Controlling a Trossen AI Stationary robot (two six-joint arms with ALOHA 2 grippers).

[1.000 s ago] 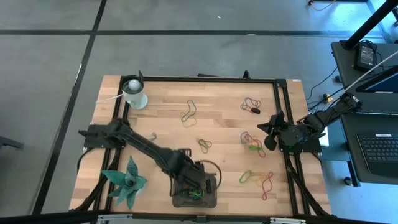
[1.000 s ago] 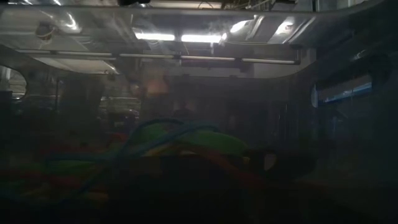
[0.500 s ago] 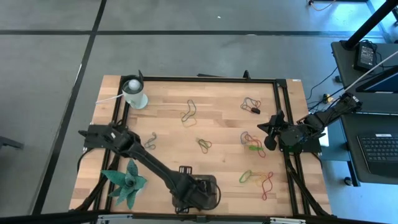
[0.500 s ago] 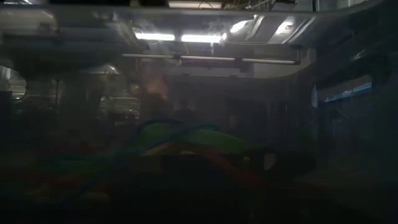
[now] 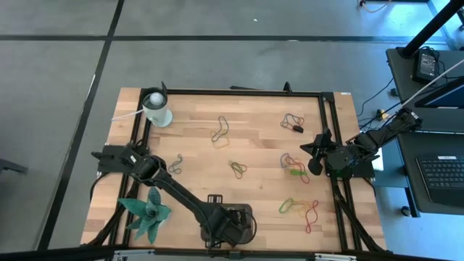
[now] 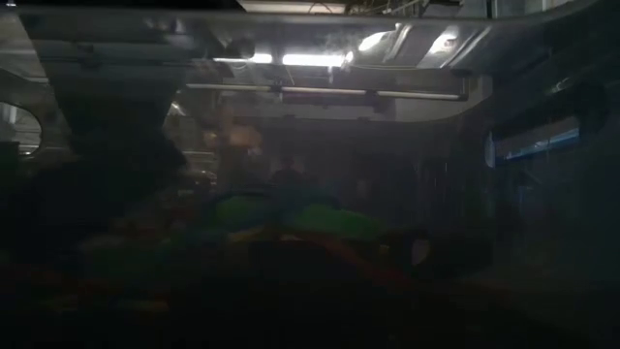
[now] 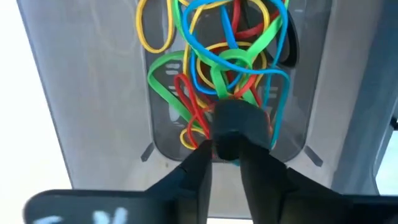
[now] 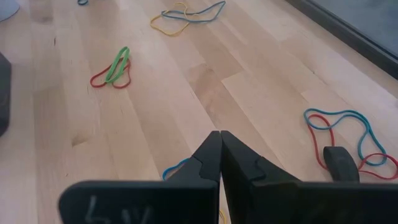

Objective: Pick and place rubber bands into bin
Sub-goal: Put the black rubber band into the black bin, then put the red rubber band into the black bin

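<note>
A pale wooden table (image 5: 254, 145) with a dark frame stood on a grey floor. At its far left corner sat a white cup (image 5: 156, 109), and near the front left edge lay a green spiky plant-like toy (image 5: 148, 212).

The left arm reached from the table's left side down to the bin (image 5: 245, 216), the dark grey tray at the front edge, a little left of centre. The left gripper (image 7: 225, 148) hung low inside the bin, its fingers (image 7: 198, 167) drawn close with only a narrow gap, their tips above the tangle of rubber bands (image 7: 217, 62) already piled there in blue, green, red and yellow. Whether they pinched a band could not be told.

More rubber bands lay loose on the wood: a pair mid-table (image 5: 237, 169), a cluster further right (image 5: 293, 167) and another near the front right (image 5: 301, 209).

The right gripper (image 8: 219, 146) waited at the table's right edge, above the wood, its fingers pressed together on nothing.
</note>
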